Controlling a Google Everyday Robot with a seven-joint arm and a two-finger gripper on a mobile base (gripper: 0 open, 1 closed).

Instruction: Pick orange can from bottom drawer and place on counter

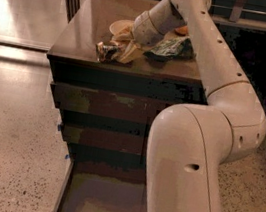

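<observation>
The orange can [106,51] lies on its side on the counter [85,29], close to the front edge, its silvery end facing left. My gripper [122,49] reaches down from the right and its pale fingers [129,53] are opening around the can's right end. The bottom drawer [99,199] is pulled open below, and its greyish-brown floor shows nothing on it. My large white arm hides the drawer's right part.
A pale bowl [119,25] stands just behind the gripper. A green foil snack bag [172,47] lies to the right, with an orange fruit [182,30] behind it. Two shut drawer fronts [103,104] sit above the open drawer. Speckled floor [9,148] lies left.
</observation>
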